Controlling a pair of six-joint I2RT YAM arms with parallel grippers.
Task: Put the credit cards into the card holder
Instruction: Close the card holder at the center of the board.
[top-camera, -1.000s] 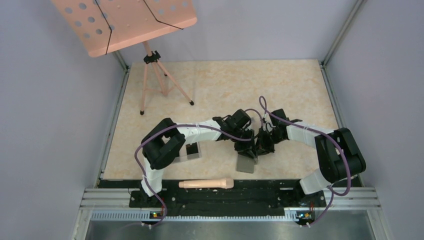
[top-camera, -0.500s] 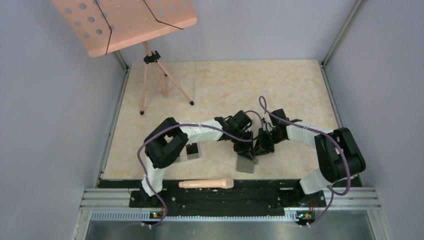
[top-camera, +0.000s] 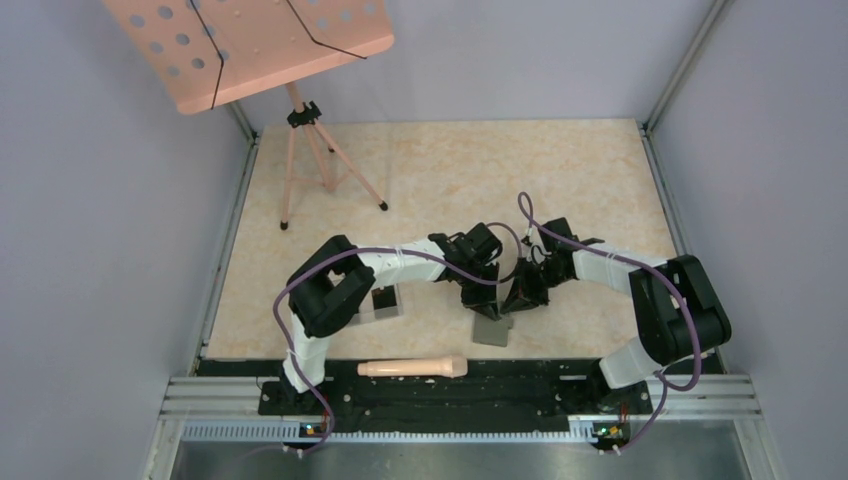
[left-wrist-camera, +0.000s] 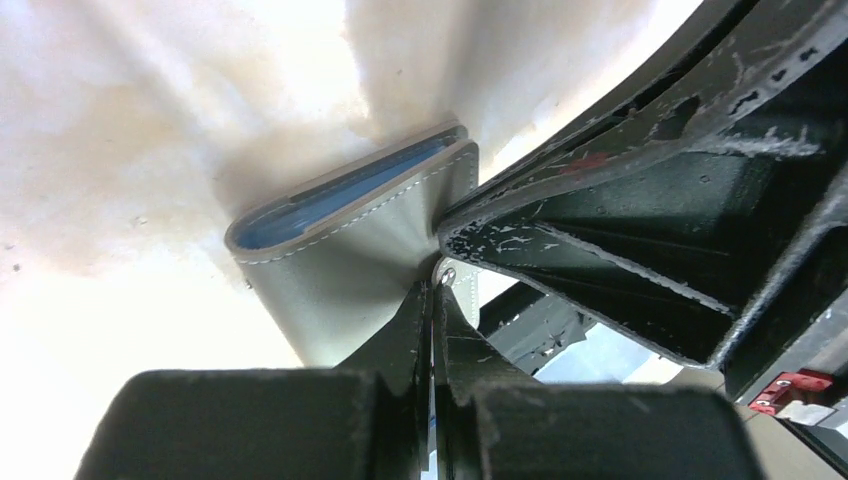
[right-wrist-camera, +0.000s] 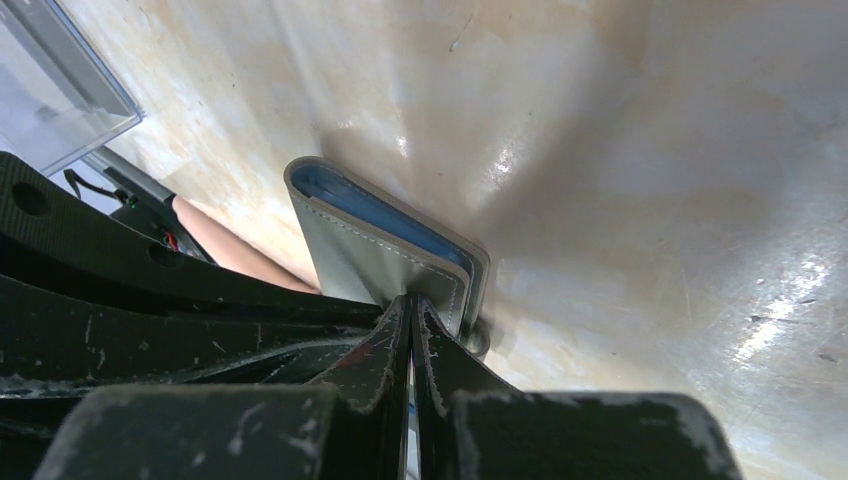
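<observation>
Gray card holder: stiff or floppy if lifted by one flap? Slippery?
Likely floppy: the card holder is a thin, stitched, folded cover, so it may hinge open. Probably light, being that thin. Its smooth sheen hints at some slip.

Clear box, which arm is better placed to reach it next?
Left, probably. The clear box lies beside the left arm, left of the card holder. The right gripper is shut at the holder's right side, with the left gripper in between.
</observation>
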